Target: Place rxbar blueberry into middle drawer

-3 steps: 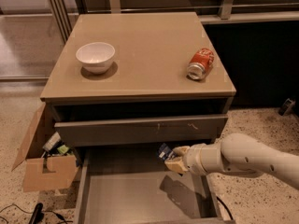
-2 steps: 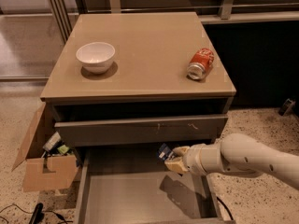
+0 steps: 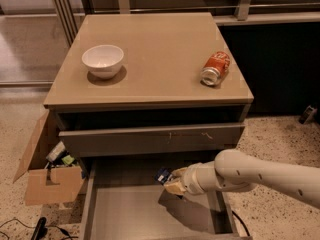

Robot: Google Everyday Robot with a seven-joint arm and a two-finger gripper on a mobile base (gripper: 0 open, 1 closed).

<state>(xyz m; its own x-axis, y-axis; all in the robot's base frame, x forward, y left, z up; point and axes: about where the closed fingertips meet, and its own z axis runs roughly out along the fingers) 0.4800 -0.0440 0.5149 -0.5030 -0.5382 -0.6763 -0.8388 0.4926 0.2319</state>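
Note:
The middle drawer (image 3: 125, 211) is pulled open below the cabinet, showing a plain grey floor. My gripper (image 3: 170, 180) reaches in from the right on a white arm and hangs over the drawer's back right part. It is shut on the rxbar blueberry (image 3: 163, 175), a small dark blue wrapper with white marks that sticks out to the left of the fingers, above the drawer floor. The arm casts a shadow on the floor below it.
The drawer above (image 3: 150, 139) shows a long grey front panel just over the gripper. A white bowl (image 3: 103, 60) and a red soda can (image 3: 215, 68) lying on its side sit on the cabinet top. An open cardboard box (image 3: 47, 176) stands on the floor at left.

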